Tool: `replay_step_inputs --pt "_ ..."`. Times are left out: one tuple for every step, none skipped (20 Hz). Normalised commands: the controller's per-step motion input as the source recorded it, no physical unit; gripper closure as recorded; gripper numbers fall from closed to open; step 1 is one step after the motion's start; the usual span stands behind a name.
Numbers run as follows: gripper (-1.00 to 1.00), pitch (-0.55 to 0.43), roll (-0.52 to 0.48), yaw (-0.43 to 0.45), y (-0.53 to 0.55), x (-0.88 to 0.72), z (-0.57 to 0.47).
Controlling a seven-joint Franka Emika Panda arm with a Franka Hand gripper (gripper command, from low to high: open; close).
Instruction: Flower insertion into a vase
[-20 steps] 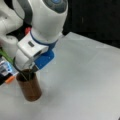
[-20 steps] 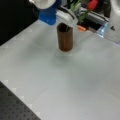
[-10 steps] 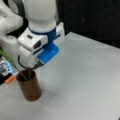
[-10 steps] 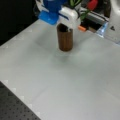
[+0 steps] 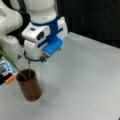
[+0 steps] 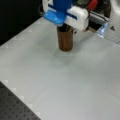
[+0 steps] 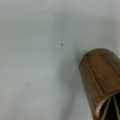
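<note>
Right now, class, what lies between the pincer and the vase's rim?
In a front view, only a thin green stem runs from the pincer into the vase.

I work in a robotics lab: my white and blue arm [image 5: 42,37] stands over a plain grey counter [image 6: 62,82], dark curtain behind, perforated black breadboard [image 6: 15,110] at a front view's lower left.

The tool's fingers are mostly hidden behind the arm's wrist housing [image 5: 43,41] in one front view. The vase [image 7: 102,80] is cut off at the wrist view's bottom right corner, and the arm covers its mouth [image 6: 65,28] in a front view.
</note>
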Motion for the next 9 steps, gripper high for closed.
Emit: replay_step_inputs --pt "-1.0 0.014 0.069 -0.039 0.36 0.24 0.06" --pt "-1.0 0.047 0.079 -0.081 0.34 0.27 0.08" --pt "-1.0 0.06 0.068 -0.115 0.33 0.3 0.08" --pt "-1.0 0.067 0.069 -0.129 0.3 0.32 0.08" --pt "-1.0 0.045 0.076 -0.164 0.29 0.34 0.07" --pt "-1.0 0.044 0.082 -0.178 0.29 0.35 0.05" --pt "-1.0 0.048 0.086 -0.177 0.27 0.34 0.05" --pt "-1.0 0.071 0.093 -0.181 0.25 0.33 0.05" --pt "-1.0 0.104 0.093 -0.173 0.25 0.31 0.06"
